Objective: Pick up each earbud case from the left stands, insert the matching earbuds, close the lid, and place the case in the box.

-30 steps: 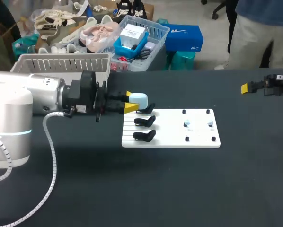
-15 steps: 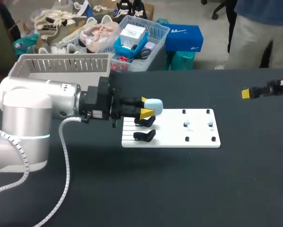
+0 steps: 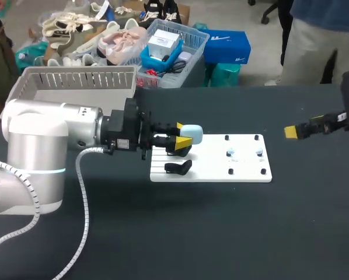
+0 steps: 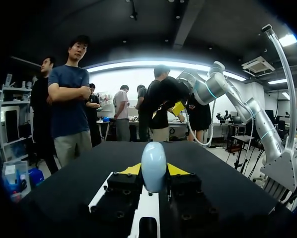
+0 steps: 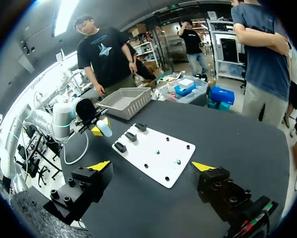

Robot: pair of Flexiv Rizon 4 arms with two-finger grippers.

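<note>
Head view shows bare dark table (image 3: 163, 233) in front of everything and at far right. A grey box (image 3: 75, 79) sits at the back left. The left fingers (image 3: 183, 142) are clamped on the pale blue earbud case (image 3: 193, 133), held above the black stands (image 3: 178, 168) on the white board (image 3: 244, 169). Earbuds (image 3: 230, 153) lie further right. The right fingers (image 5: 100, 165) are spread wide, nothing between them, well apart from the board.

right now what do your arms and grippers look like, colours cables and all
My left arm is fat silver-white cylinders with a pale blue light ring, a white ribbed cable running alongside, and a black wrist block. The left gripper has black fingers with yellow wedge tips. The right gripper has the same black bolted finger blocks and yellow tips.
</note>
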